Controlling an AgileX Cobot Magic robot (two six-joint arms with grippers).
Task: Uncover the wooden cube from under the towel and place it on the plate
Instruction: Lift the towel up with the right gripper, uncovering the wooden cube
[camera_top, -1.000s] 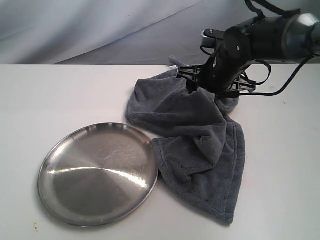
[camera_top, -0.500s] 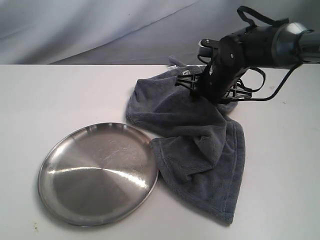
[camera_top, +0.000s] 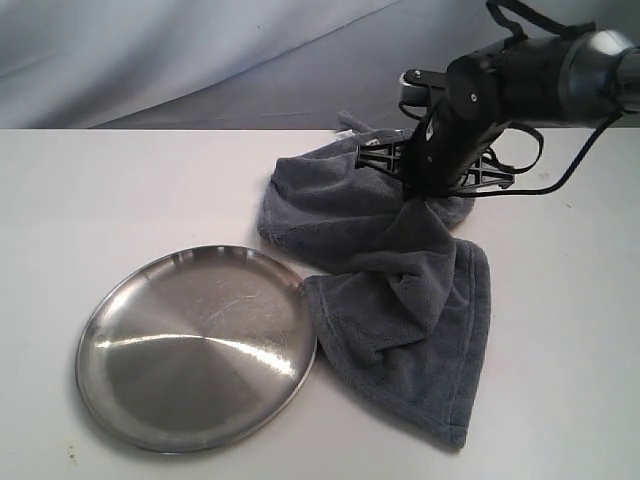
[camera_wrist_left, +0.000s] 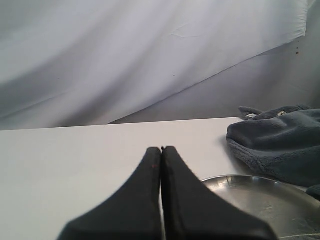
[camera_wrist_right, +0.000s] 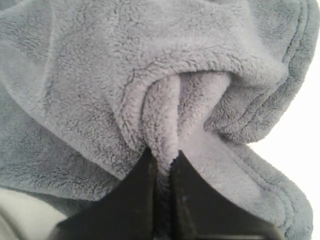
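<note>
The dark blue-grey towel lies bunched on the white table, right of the round steel plate. My right gripper is down on the towel's far part and shut on a pinched fold of the towel. No wooden cube shows in any view. My left gripper is shut with nothing in it, well above the table with the plate's rim ahead of it. The towel's edge shows beyond the plate in the left wrist view.
A grey cloth backdrop hangs behind the white table. The right arm's black cables hang over the table's far right.
The right gripper has closed on the pinched fold, drawing the towel's left edge rightward. The plate has not moved.
</note>
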